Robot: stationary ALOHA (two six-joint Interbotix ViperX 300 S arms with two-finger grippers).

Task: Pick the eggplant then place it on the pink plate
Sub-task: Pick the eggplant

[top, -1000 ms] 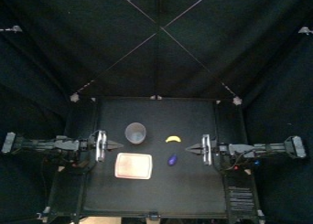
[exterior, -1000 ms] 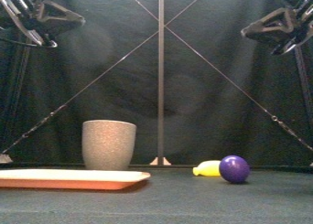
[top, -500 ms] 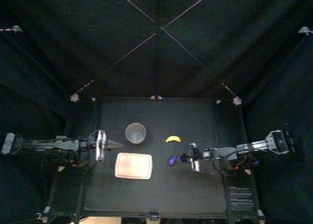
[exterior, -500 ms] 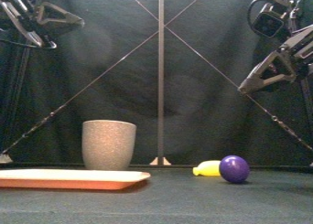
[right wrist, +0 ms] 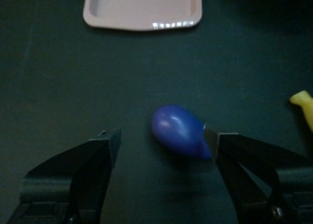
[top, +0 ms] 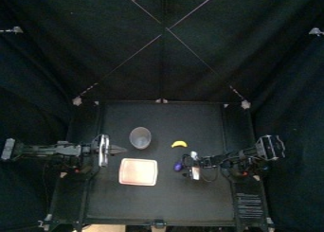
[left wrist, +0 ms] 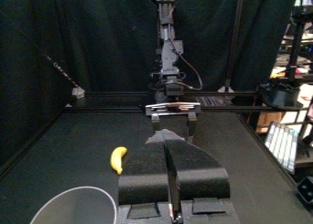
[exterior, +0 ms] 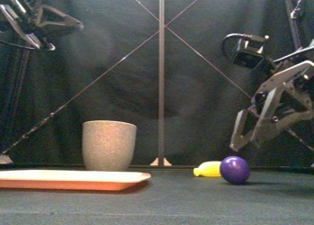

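Right wrist view: the purple eggplant lies just under the right gripper, jaws spread wide, long side slanting across the gap.

Logged flat pink tray front-left on black worktop, tall grey speckled cup behind it. Found small purple toy eggplant right of tray, apart; yellow toy banana behind eggplant, right of cup.

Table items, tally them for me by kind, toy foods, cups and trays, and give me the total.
Toy foods: 2, the purple eggplant and the yellow banana
Cups: 1, the grey speckled cup
Trays: 1, the pink tray
Total: 4
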